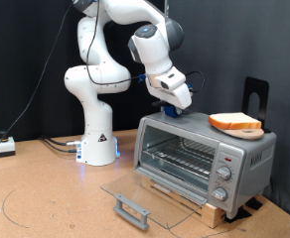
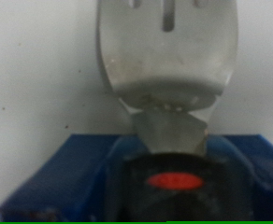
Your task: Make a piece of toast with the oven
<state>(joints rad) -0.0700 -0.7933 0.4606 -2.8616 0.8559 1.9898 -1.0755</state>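
brushed silver metal oven (image 1: 207,159), glossy clear glass door (image 1: 145,198)

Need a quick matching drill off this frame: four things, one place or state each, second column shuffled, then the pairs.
Things:
1. piece of toast
2. oven door
3. gripper
4. cables

Places or states:
A. lowered open, glass flat over the table
B. on the table beside the robot base
C. lying on the oven's top, towards the exterior view's right
D. over the oven's top, towards the exterior view's left

Pairs: 1-C, 2-A, 3-D, 4-B
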